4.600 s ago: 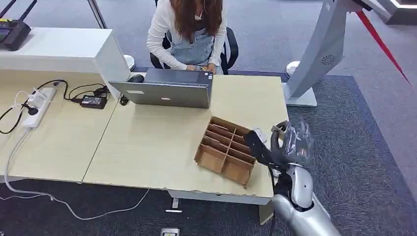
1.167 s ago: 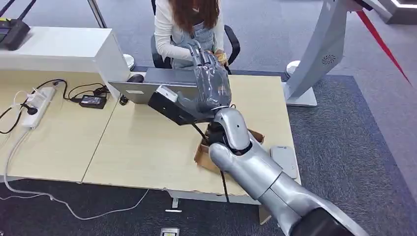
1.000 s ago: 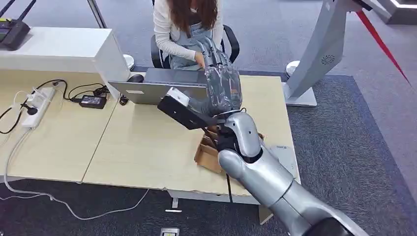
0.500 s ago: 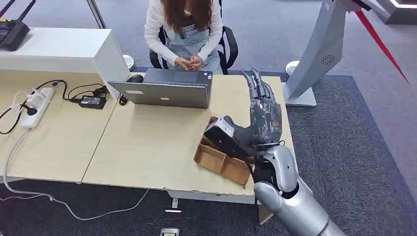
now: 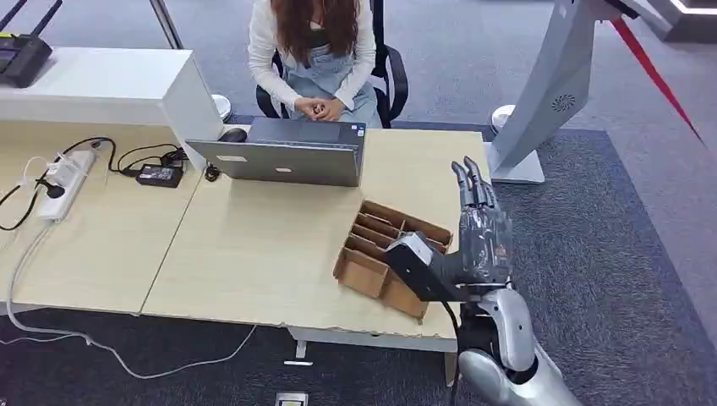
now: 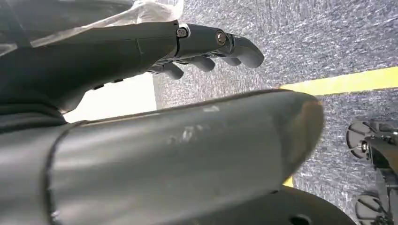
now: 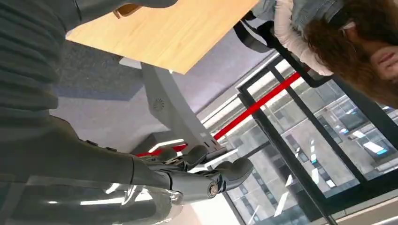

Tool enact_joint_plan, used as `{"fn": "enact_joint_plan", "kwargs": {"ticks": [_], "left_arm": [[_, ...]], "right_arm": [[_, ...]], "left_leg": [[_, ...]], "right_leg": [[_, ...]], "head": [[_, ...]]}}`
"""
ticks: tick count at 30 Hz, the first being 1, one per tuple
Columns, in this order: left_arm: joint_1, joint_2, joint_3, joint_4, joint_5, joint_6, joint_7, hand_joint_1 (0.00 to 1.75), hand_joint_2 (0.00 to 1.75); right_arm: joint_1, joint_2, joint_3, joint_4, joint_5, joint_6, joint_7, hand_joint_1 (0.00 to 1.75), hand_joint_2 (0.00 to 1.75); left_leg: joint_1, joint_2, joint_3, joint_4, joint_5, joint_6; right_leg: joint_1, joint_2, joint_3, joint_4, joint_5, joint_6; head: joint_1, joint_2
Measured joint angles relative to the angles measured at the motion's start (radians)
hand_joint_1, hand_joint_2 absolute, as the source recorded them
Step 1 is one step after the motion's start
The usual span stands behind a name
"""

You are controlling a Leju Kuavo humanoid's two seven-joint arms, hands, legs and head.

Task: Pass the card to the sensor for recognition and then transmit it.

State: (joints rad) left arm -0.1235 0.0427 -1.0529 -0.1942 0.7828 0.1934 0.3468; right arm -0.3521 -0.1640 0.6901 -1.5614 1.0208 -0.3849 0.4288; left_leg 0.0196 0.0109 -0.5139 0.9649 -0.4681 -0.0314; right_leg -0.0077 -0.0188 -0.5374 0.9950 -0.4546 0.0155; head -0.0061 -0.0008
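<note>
Just past my right hand (image 5: 475, 241), on its thumb side, sits the cardboard divider box (image 5: 363, 271) near the table (image 5: 254, 245) edge. The hand is up over that corner, fingers stretched straight and apart, palm bare, nothing in it. The right wrist view agrees: fingers long and loose, no card between them and the thumb.

Where's the card? I can't pick it out. The box's slots are ahead of my thumb, and whether a card stands in one is too small to tell. Far beyond my fingertips, across the table, the seated person's hands (image 5: 317, 106) are folded together behind the laptop (image 5: 287, 156). If the card is in there, it's hidden.

My left hand (image 6: 155, 47) hangs low over the carpet, fingers lightly bent and apart from the thumb, holding nothing.

Now the handling, as I judge it. A card is thin, stiff, nearly weightless and slick on both faces. Lying flat it gives me no lip to get under. Standing in a slot it offers a free top edge, and that's my spot: thumb on one face, a finger on the other, near a short end, leaving most of the face bare for the sensor. Gentle pressure, too hard and it could squirt out.
</note>
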Motion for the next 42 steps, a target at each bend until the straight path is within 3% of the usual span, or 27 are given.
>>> {"fn": "enact_joint_plan", "kwargs": {"ticks": [10, 13, 14, 15, 17, 18, 19, 20, 21, 23, 24, 25, 26, 28, 42], "left_arm": [[0.000, 0.000, 0.000, 0.000, 0.000, 0.004, 0.000, 0.00, 0.00], [0.000, 0.000, 0.000, 0.000, 0.000, 0.005, 0.000, 0.00, 0.00], [0.000, 0.000, 0.000, 0.000, 0.000, 0.006, 0.000, 0.00, 0.00], [0.000, 0.000, 0.000, 0.000, 0.000, 0.006, 0.000, 0.00, 0.00], [-0.001, -0.001, 0.000, 0.000, 0.000, 0.006, 0.000, 0.00, 0.00], [-0.001, -0.002, 0.000, 0.000, 0.000, 0.006, 0.000, 0.00, 0.00], [-0.001, -0.002, 0.000, 0.000, 0.000, 0.006, 0.000, 0.00, 0.00], [-0.001, -0.003, 0.000, 0.000, 0.000, 0.006, 0.001, 0.00, 0.00], [-0.002, -0.003, 0.000, 0.000, 0.000, 0.006, 0.002, 0.00, 0.00], [-0.002, -0.003, 0.000, 0.000, 0.000, 0.006, 0.004, 0.00, 0.00], [-0.002, -0.003, 0.000, 0.000, 0.000, 0.006, 0.005, 0.00, 0.00], [-0.002, -0.003, 0.000, 0.000, 0.000, 0.006, 0.005, 0.00, 0.00], [-0.002, -0.003, 0.000, 0.000, 0.000, 0.006, 0.005, 0.00, 0.00], [-0.002, -0.003, 0.000, 0.000, 0.000, 0.006, 0.005, 0.00, 0.00], [-0.001, -0.003, 0.000, 0.000, 0.003, 0.003, 0.007, 0.00, 0.00]], "right_arm": [[0.016, 0.000, -0.005, -0.015, -0.009, 0.000, -0.001, 0.05, 1.75], [0.020, 0.002, -0.003, -0.013, -0.023, -0.005, -0.015, 0.37, 1.75], [0.022, 0.004, -0.002, -0.012, -0.027, -0.006, -0.021, 0.72, 1.75], [0.022, 0.008, 0.000, -0.009, -0.029, -0.010, -0.026, 0.89, 1.75], [0.023, 0.015, 0.003, -0.004, -0.037, -0.018, -0.036, 0.91, 1.75], [0.023, 0.019, 0.005, -0.001, -0.038, -0.021, -0.042, 1.01, 1.75], [0.023, 0.024, 0.006, 0.002, -0.039, -0.023, -0.046, 1.26, 1.75], [0.023, 0.030, 0.008, 0.006, -0.042, -0.026, -0.050, 1.40, 1.75], [0.023, 0.035, 0.010, 0.011, -0.045, -0.029, -0.055, 1.45, 1.75], [0.023, 0.047, 0.013, 0.026, -0.051, -0.034, -0.062, 1.41, 1.75], [0.023, 0.052, 0.015, 0.031, -0.053, -0.035, -0.064, 1.31, 1.75], [0.023, 0.056, 0.017, 0.037, -0.053, -0.036, -0.064, 0.45, 1.75], [0.022, 0.060, 0.019, 0.042, -0.053, -0.037, -0.065, 0.07, 1.75], [0.022, 0.066, 0.023, 0.052, -0.053, -0.039, -0.065, 0.00, 1.75], [0.016, 0.085, 0.032, 0.093, -0.053, -0.041, -0.071, 0.00, 1.75]], "left_leg": [[0.000, 0.000, 0.000, 0.000, 0.000, 0.000], [0.000, 0.000, 0.000, 0.000, 0.000, 0.000], [0.000, 0.000, 0.000, 0.000, 0.000, 0.000], [0.000, 0.000, 0.000, 0.000, 0.000, 0.000], [0.000, 0.000, 0.000, 0.000, 0.000, 0.000], [0.000, 0.000, 0.000, 0.000, 0.000, 0.000], [0.000, 0.000, 0.000, 0.000, 0.000, 0.000], [0.000, 0.000, 0.000, 0.000, 0.000, 0.000], [0.000, 0.000, 0.000, 0.000, 0.000, 0.000], [0.000, 0.000, 0.000, 0.000, 0.000, 0.000], [0.000, 0.000, 0.000, 0.000, 0.000, 0.000], [0.000, 0.000, 0.000, 0.000, 0.000, 0.000], [0.000, 0.000, 0.000, 0.000, 0.000, 0.000], [0.000, 0.000, 0.000, 0.000, 0.000, 0.000], [0.000, 0.000, 0.000, 0.000, 0.000, 0.000]], "right_leg": [[0.000, 0.000, 0.000, 0.000, 0.000, 0.000], [0.000, 0.000, 0.000, 0.000, 0.000, 0.000], [0.000, 0.000, 0.000, 0.000, 0.000, 0.000], [0.000, 0.000, 0.000, 0.000, 0.000, 0.000], [0.000, 0.000, 0.000, 0.000, 0.000, 0.000], [0.000, 0.000, 0.000, 0.000, 0.000, 0.000], [0.000, 0.000, 0.000, 0.000, 0.000, 0.000], [0.000, 0.000, 0.000, 0.000, 0.000, 0.000], [0.000, 0.000, 0.000, 0.000, 0.000, 0.000], [0.000, 0.000, 0.000, 0.000, 0.000, 0.000], [0.000, 0.000, 0.000, 0.000, 0.000, 0.000], [0.000, 0.000, 0.000, 0.000, 0.000, 0.000], [0.000, 0.000, 0.000, 0.000, 0.000, 0.000], [0.000, 0.000, 0.000, 0.000, 0.000, 0.000], [0.000, 0.000, 0.000, 0.000, 0.000, 0.000]], "head": [[0.000, 0.000], [0.000, 0.000], [0.000, 0.000], [0.000, 0.000], [0.000, 0.000], [0.000, 0.000], [0.000, 0.000], [0.000, 0.000], [0.000, 0.000], [0.000, 0.000], [0.000, 0.000], [0.000, 0.000], [0.000, 0.000], [0.000, 0.000], [0.000, 0.000]]}}
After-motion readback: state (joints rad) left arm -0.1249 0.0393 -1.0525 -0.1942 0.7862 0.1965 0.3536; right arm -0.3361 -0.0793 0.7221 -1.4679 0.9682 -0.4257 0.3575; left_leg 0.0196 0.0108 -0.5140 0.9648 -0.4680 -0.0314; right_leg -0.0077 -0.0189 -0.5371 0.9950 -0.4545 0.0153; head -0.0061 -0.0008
